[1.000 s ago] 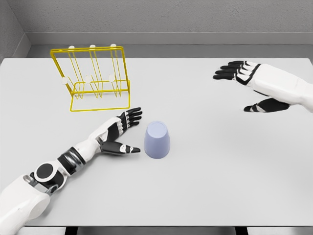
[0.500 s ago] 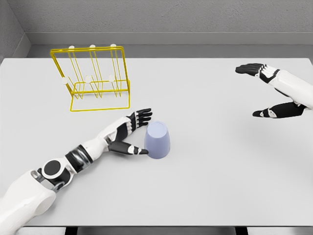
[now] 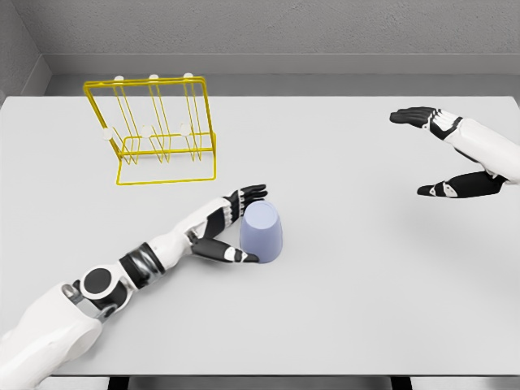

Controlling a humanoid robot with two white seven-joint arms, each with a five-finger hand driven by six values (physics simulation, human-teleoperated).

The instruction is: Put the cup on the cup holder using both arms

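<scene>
- Near the table's middle, the cup stands upside down, mouth on the surface, so nothing can sit inside it
- Left hand brackets the cup's left side, fingers spread, thumb low at the base and fingertips by the top (contact looks likely, no firm grip yet)
- Right hand hovers well apart at the far right, wide and holding nothing
- Yellow cup holder stands behind the cup to its left, pegs bare

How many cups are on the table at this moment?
1: the lavender cup stands upside down in front of the yellow cup holder, at the left hand. No others visible.
</scene>
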